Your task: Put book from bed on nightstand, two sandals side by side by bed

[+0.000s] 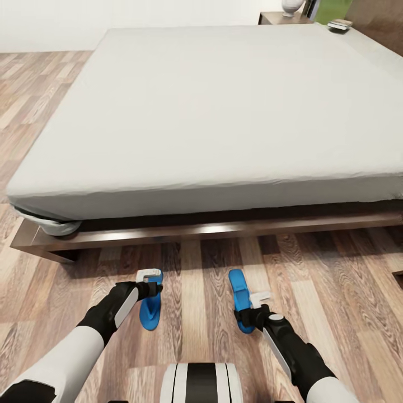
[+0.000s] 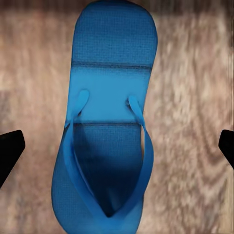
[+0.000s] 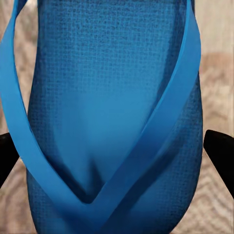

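two blue sandals point(image 1: 150, 313) point(image 1: 240, 298) flat on floor near bed point(image 1: 224, 112); book point(image 1: 340, 24) at far corner

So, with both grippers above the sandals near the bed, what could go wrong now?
1. The left gripper is open around the left sandal, fingers apart from it; closing off-centre could push it askew.
2. The right sandal lies apart from the left one and at another angle, so they may not end side by side.
3. The bed frame is close; a forward reach may hit it.

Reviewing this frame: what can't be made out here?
- Book: head view, too small to read its cover.
- Nightstand: head view, partly hidden by the bed.
- Right sandal: right wrist view, ends cropped by the edges.
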